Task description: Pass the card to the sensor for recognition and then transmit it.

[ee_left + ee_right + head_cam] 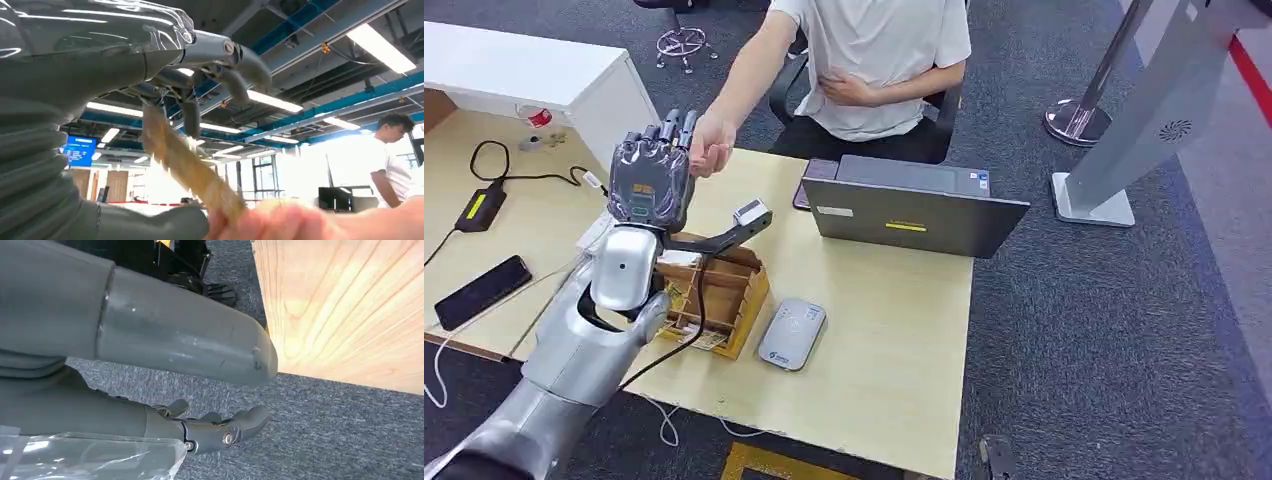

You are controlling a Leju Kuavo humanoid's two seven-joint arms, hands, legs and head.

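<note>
Reaching forward over the pale wooden table (874, 330), my left hand (652, 180) stands raised with its back toward my head camera. From the wrist, its dark fingers (192, 117) are loosely curled down onto the top edge of the card (187, 167), a blurred tan strip, with my thumb below it, but I am not gripping it. The person's hand (712, 150) meets mine and grips the card's other end. My right hand (215, 427) hangs beside the table's edge above grey carpet, fingers slack and apart, holding nothing. Just below my left forearm sit a wooden card box (719, 295) and, beside it, the grey sensor (792, 333). Farther off an open laptop (914, 208) lies before the seated person (874, 60); a phone (482, 290) lies to the left.
</note>
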